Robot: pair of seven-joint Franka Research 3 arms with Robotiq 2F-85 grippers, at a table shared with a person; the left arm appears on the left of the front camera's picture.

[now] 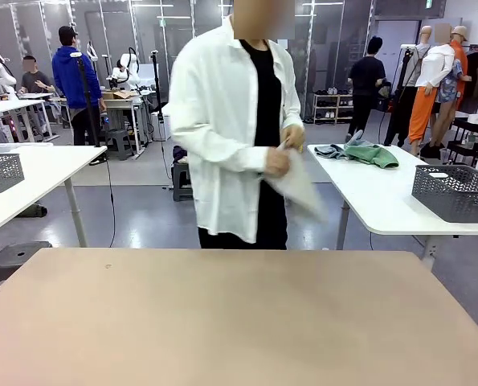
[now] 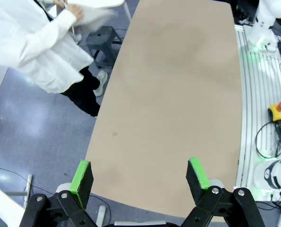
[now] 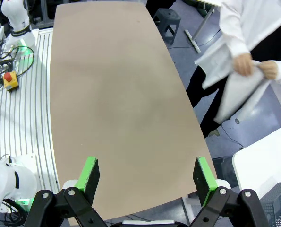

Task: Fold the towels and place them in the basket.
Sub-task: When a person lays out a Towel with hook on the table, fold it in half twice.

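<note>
Person holding off-white towel, both jaws released over table, front view adding dark basket

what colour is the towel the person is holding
Off-white towel, clearest in the right wrist view.

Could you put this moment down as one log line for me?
left gripper: open over table | right gripper: open over table | towel: held by person's hands beyond table
</note>
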